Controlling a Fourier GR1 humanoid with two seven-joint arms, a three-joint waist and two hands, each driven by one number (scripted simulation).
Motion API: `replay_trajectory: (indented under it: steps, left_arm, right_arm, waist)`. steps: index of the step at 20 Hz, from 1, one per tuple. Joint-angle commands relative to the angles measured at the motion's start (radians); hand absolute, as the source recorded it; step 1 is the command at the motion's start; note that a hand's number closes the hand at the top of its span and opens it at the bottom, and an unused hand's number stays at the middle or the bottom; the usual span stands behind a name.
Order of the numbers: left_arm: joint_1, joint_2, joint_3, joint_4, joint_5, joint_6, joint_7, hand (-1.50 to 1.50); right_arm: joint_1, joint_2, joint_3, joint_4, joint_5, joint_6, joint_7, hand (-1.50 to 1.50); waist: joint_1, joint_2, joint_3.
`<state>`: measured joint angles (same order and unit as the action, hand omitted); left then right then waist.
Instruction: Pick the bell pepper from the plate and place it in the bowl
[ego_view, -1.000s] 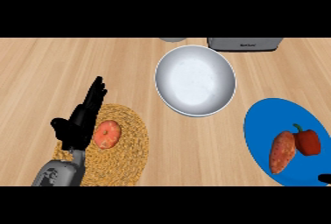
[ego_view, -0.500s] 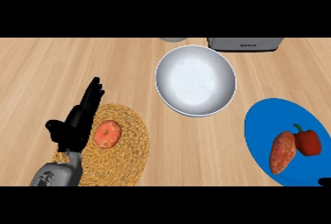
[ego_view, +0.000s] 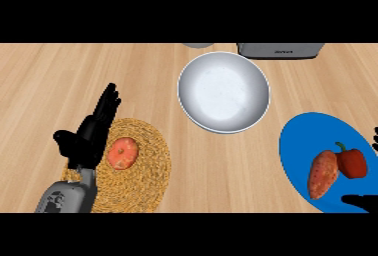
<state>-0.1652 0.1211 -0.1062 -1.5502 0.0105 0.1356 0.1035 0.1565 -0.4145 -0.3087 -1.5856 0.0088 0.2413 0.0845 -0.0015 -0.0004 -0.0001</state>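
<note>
A red bell pepper (ego_view: 352, 162) with a green stem lies on the blue plate (ego_view: 301, 142) at the right, touching a sweet potato (ego_view: 323, 175) on its left. The empty white bowl (ego_view: 224, 92) stands up and to the left of the plate. A small part of my right hand (ego_view: 362, 201) shows at the lower right edge, just below the plate's food and apart from the pepper. My left hand (ego_view: 88, 135) rests open, fingers up, at the left over a woven mat.
The round woven mat (ego_view: 144, 172) at the lower left carries an orange-red tomato (ego_view: 122, 152) beside my left hand. A grey appliance (ego_view: 280, 50) and a small grey object (ego_view: 198, 45) stand at the counter's far edge behind the bowl.
More of my right hand now shows at the lower right edge, having come up towards the plate. The left hand, pepper and bowl have not moved.
</note>
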Motion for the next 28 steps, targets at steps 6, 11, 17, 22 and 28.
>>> replay_trajectory:
  steps: [6,11,17,22,28]
  left_arm:
    - [0.029,-0.019,0.03,0.002,-0.019,-0.031,-0.019,0.0]
    - [0.034,-0.03,0.015,0.0,-0.041,-0.028,-0.036,0.0]
    - [0.025,-0.021,0.047,-0.082,-0.018,-0.062,0.067,0.0]
    - [0.048,-0.054,0.027,-0.011,-0.041,-0.047,-0.037,0.0]
    - [0.018,-0.077,0.038,0.061,-0.071,-0.029,-0.074,0.0]
  right_arm:
    - [-0.013,0.059,0.01,0.056,0.152,-0.043,-0.041,-1.5]
    - [-0.101,0.008,0.015,0.291,0.272,-0.089,-0.13,-1.5]
    - [-0.156,0.043,0.03,0.347,0.283,-0.07,-0.136,-1.5]
    - [-0.127,-0.025,0.101,0.332,0.384,-0.048,-0.298,1.5]
    - [-0.124,0.006,0.096,0.361,0.39,-0.045,-0.349,1.5]
  waist:
    - [-0.001,0.0,0.0]
    - [0.004,0.001,0.0]
    - [0.003,0.0,0.0]
    - [0.004,0.0,0.0]
    - [0.0,0.001,0.0]
